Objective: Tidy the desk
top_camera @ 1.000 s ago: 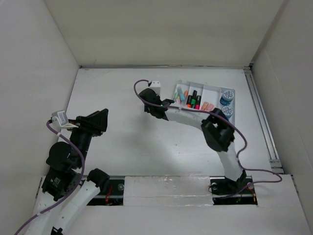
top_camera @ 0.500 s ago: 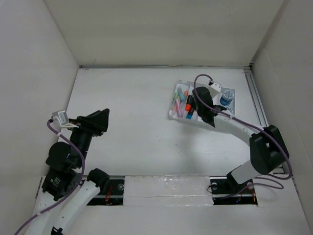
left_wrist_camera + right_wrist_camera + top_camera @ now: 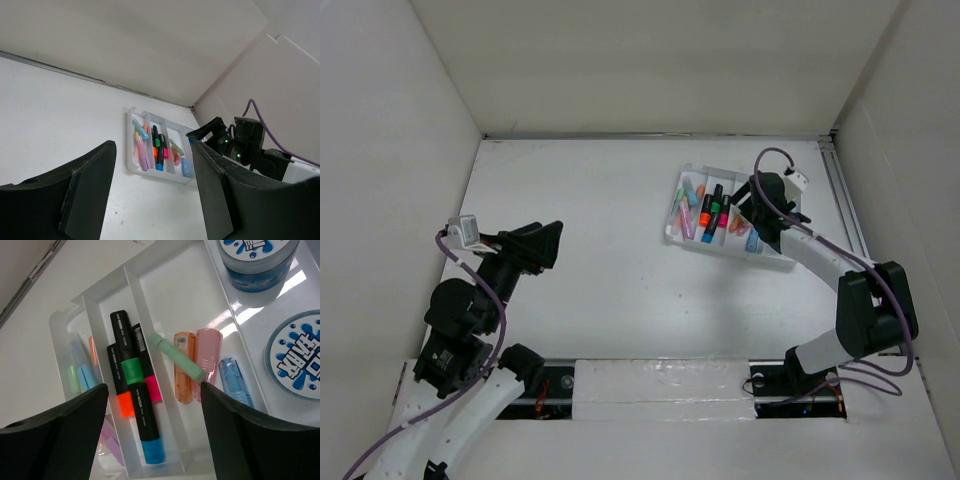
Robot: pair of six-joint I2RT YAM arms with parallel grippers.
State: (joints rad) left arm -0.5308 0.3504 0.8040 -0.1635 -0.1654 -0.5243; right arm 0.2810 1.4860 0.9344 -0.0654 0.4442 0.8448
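Hovering over the tray (image 3: 185, 295) at the surface's (image 3: 590, 200) far right, my right pincer (image 3: 152, 390) gapes empty; markers (image 3: 131, 390) lie lengthwise along its slots. My left pincer (image 3: 152, 145) is spread too.

A: Left arm, pose?
B: Folded back tight over its base, at the near end of the left edge of the worktop (image 3: 590, 300). Wrist raised; the left end effector (image 3: 152, 147) is clear of the surface and aimed across toward the far right corner. Jaws apart, nothing between them.
A: Right arm?
B: Reaching out to the far right corner, elbow bent beside the right edge. The right end effector (image 3: 152, 387) is tipped downward, low over the surface. Jaws spread wide, gap empty.
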